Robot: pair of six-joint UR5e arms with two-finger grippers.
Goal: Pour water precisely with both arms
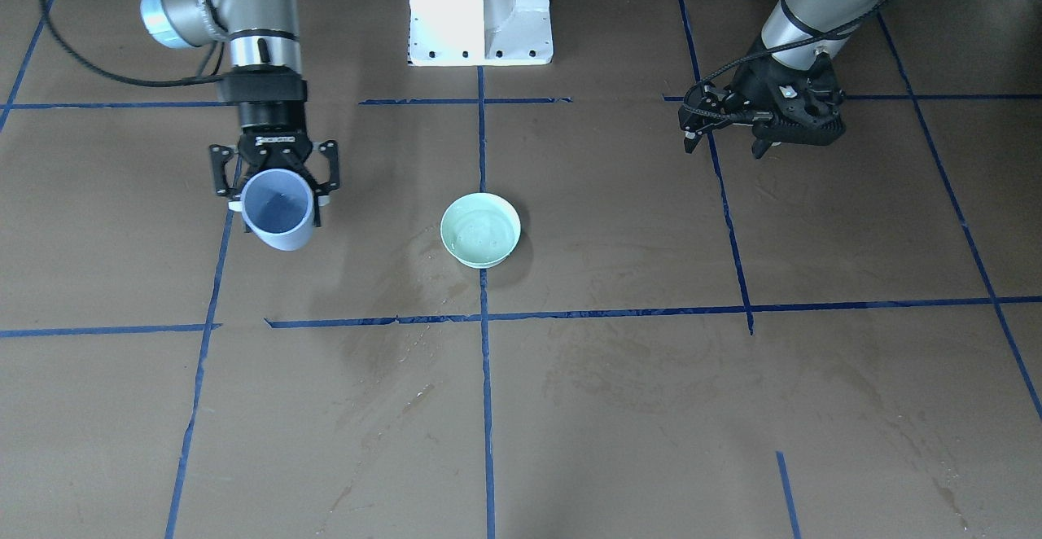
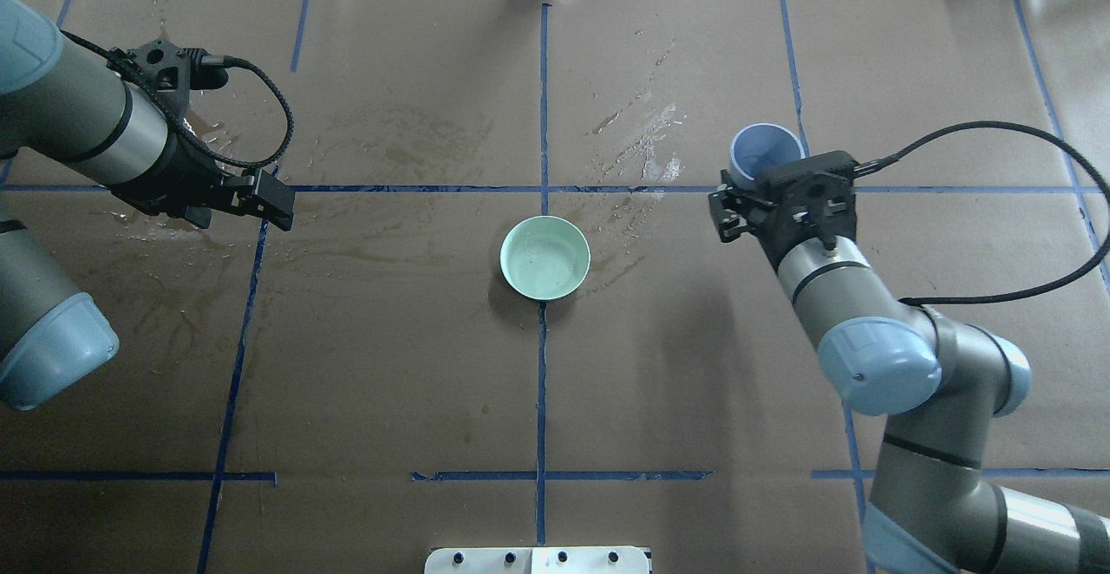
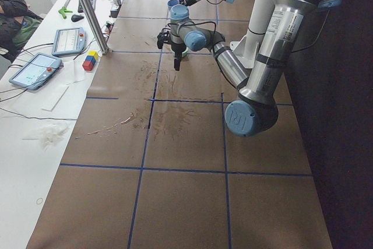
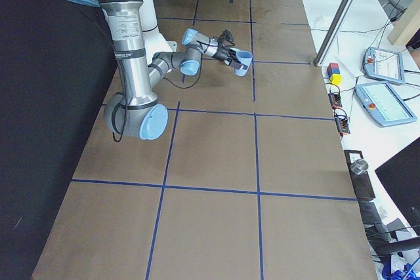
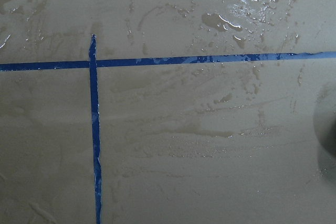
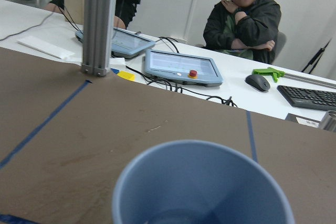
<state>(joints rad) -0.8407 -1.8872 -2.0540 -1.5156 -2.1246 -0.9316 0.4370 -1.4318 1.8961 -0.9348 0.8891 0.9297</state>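
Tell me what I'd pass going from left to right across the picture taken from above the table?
Left gripper → green bowl → blue cup.

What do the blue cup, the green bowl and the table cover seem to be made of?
Cup: probably plastic, matte pale blue, thin even wall.
Bowl: plastic or glazed ceramic, smooth mint green with soft glints; cannot say which.
Table cover: brown water-repellent sheet, probably vinyl, matte, darkened and beaded with drops where wet.
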